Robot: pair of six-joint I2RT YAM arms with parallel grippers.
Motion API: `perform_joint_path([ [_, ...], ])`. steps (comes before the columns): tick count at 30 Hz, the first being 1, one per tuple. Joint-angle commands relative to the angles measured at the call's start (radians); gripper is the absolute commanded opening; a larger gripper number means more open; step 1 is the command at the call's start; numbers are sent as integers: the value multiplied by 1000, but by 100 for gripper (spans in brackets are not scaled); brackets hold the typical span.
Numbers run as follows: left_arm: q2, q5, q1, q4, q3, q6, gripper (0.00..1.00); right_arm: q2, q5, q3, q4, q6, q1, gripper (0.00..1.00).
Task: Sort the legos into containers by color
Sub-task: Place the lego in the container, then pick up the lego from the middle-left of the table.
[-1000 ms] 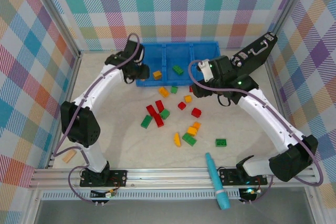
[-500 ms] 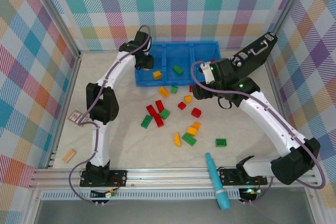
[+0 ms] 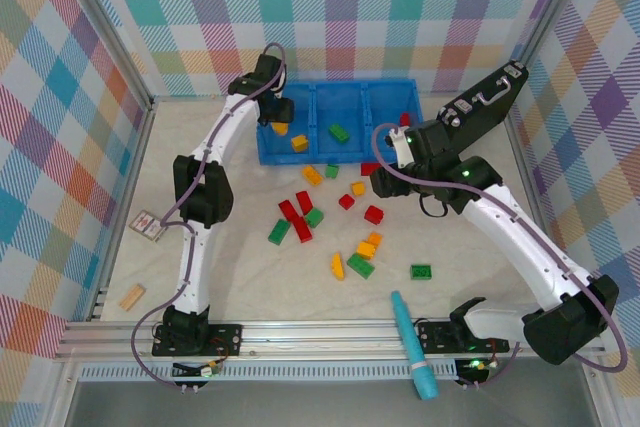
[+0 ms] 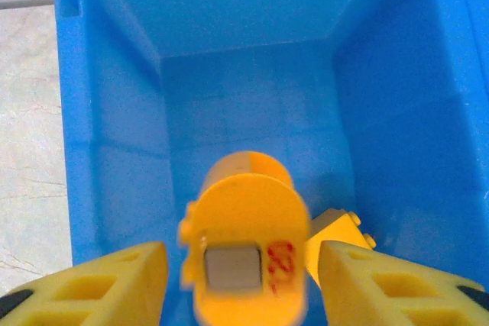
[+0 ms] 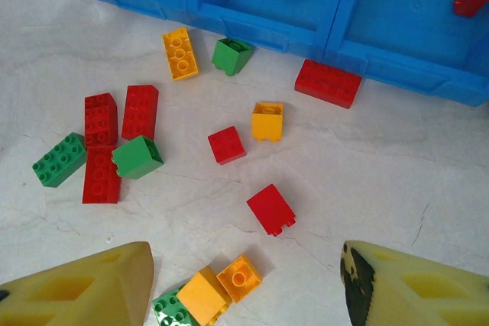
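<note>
Step in hand: drop-off. Left gripper (image 4: 241,265) has its jaws apart, with a tray (image 4: 114,112) compartment directly beneath. A blurred yellow brick (image 4: 248,227) sits between them, apparently falling free. Right gripper (image 5: 246,265) is apart and empty, with a red brick (image 5: 270,208) just ahead. Next move: left gripper goes to the loose bricks.

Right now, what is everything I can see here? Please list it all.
tray: one, blue, three compartments, far side.
yellow brick: one, left compartment.
green brick: one, middle compartment.
red brick: at least one, right compartment.
loose bricks: about sixteen, red, green, yellow-orange, scattered before tray.
wooden block: one, tan, near left.
marker-like tool: one, teal, near edge.
case: one, black, far right.
left gripper: open over left compartment, second yellow brick between its fingers.
right gripper: open, above loose bricks.
</note>
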Motion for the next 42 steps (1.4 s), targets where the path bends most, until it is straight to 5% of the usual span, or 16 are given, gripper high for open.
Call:
perform_joint_path([
  [1, -50, 9, 6, -38, 27, 31, 62, -33, 11, -16, -21, 13, -7, 67],
  [7, -214, 37, -27, -79, -47, 46, 64, -57, 58, -17, -27, -4, -14, 67],
  [13, -414, -24, -218, -158, -293, 45, 65, -99, 24, 32, -29, -27, -77, 70],
  [24, -816, 23, -557, 132, -1051, -624, 65, -140, -64, 16, 66, -27, -147, 72],
  [33, -782, -116, -839, 192, -1152, -911, 65, -187, -135, -76, 150, 27, -183, 73],
  [42, -629, -197, -956, 146, -1105, -1060, 61, -307, -161, -161, 167, 77, -181, 75],
])
